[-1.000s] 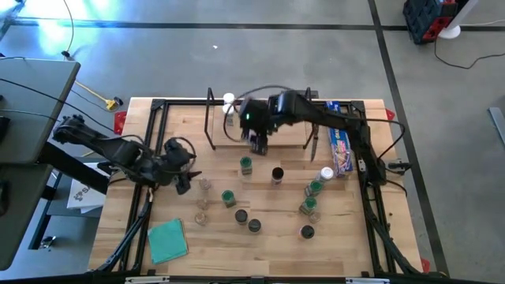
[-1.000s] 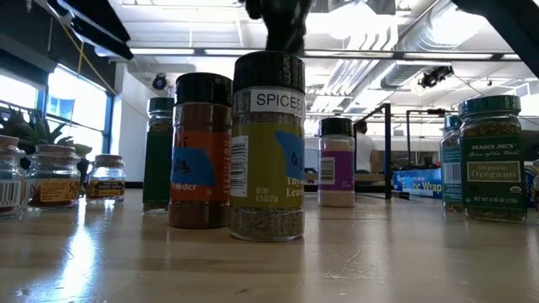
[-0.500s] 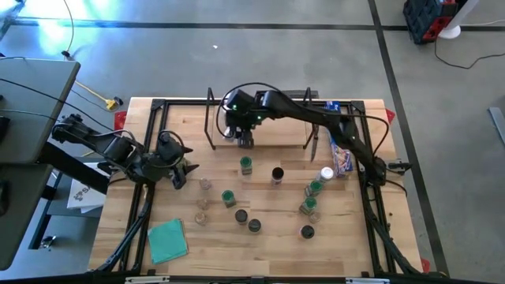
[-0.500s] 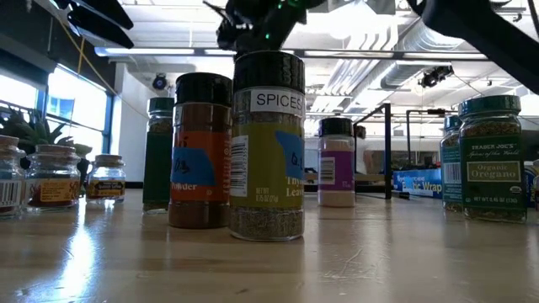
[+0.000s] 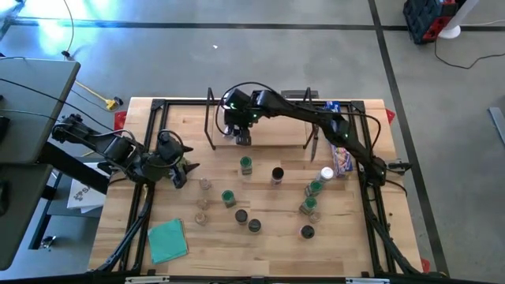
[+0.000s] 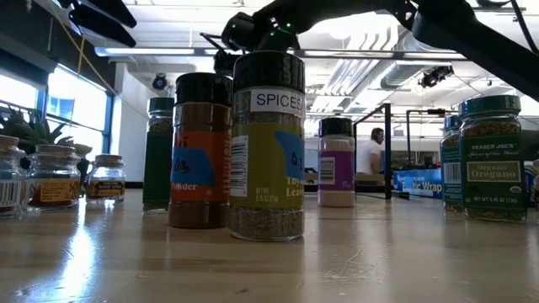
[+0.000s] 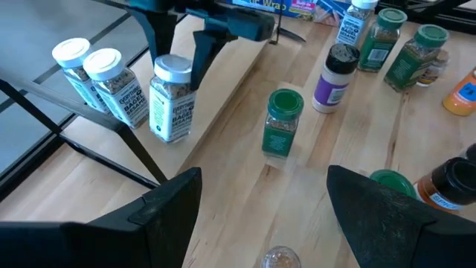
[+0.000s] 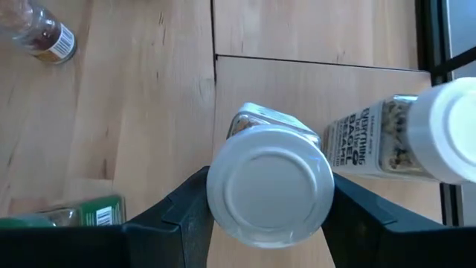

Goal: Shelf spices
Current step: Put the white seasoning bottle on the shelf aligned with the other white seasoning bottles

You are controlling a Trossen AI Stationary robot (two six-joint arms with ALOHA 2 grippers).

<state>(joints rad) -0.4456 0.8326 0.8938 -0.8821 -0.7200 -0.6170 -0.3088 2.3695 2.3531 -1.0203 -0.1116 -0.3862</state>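
Note:
The shelf (image 5: 268, 130) is a low light-wood rack with black end frames at the table's far side. Two white-lidded spices (image 7: 97, 78) stand at its left end. My right gripper (image 5: 241, 136) is over that end, shut on a third white-lidded jar (image 7: 171, 100) right beside them. Several more spices stand on the table, among them a green-lidded jar (image 5: 246, 164) and a black-lidded jar (image 5: 277, 173). My left gripper (image 7: 264, 216) hovers open near the table's left edge (image 5: 180, 170), holding nothing. My right gripper pinches the jar between its two fingers at the white lid (image 8: 269, 184), one finger on each side. The fingers (image 7: 202, 52) come from above, slanting down. The jar is upright with its base at the shelf board; I cannot tell whether it rests there.
A long blue box (image 5: 341, 150) lies at the table's right by the right arm. A teal cloth (image 5: 167, 239) lies at the near left. Small brown-lidded jars (image 5: 203, 197) stand just right of my left gripper. Bare wood shows along the near edge.
My right gripper has carried the white-lidded jar toward the table's left edge and down, from above the shelf board to the shelf's left end. Its wrist has rolled on the way. The jar stays upright in the hold.

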